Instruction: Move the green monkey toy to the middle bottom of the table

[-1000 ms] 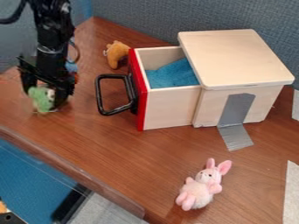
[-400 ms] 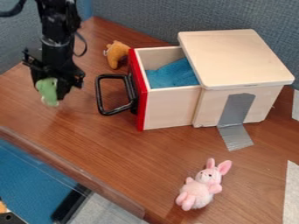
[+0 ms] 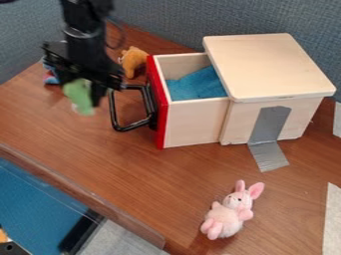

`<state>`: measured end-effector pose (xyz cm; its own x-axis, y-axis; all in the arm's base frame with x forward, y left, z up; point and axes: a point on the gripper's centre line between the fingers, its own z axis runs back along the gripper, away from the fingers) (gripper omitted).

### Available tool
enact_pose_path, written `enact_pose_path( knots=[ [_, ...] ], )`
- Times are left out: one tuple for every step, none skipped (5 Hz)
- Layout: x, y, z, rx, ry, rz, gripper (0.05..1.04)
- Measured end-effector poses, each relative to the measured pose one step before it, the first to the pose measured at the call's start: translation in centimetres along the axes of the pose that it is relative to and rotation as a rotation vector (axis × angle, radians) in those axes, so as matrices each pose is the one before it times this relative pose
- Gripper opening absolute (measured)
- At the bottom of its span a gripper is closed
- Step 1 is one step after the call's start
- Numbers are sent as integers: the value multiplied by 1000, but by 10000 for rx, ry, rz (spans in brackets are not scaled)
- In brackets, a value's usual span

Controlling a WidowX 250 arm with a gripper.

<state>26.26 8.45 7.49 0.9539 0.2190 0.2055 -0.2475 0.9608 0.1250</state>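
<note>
Closer to the box (image 3: 196, 122), the gripper (image 3: 81, 90) had brought the monkey (image 3: 80, 98), clasped in its fingers; probably light and squashy, it suited a gentle mid-body hold.

Rabbit (image 3: 228, 215) before box (image 3: 269, 64), cloth (image 3: 198, 84) in drawer (image 3: 196, 123)

Before you stands a box (image 3: 266, 64) of smooth, matt pale wood, crumpled blue cloth (image 3: 200, 83) inside and silvery tape (image 3: 269, 124) with a faint sheen down its side. Beneath the box, your tabletop (image 3: 153, 174) shows glossy wood grain; behind it, rough woven fabric covers the partition (image 3: 160, 20). Nearer you than the box, the rabbit (image 3: 228, 216) is fluffy plush.
</note>
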Motion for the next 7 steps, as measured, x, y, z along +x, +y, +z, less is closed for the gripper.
enact_pose_path(
  knots=[
    [-2081,-3396,-463,-376,286,-436,566],
    [-1228,-3093,-921,-365,208,-469,566],
    [-1044,-2248,-1895,-521,175,-295,566],
    [-404,-852,-2807,-192,408,-83,566],
    [67,-292,-786,-168,-1,-94,646],
    [153,-9,859,88,-204,115,938],
    [496,-530,4278,-41,-878,-83,1014]
  ],
)
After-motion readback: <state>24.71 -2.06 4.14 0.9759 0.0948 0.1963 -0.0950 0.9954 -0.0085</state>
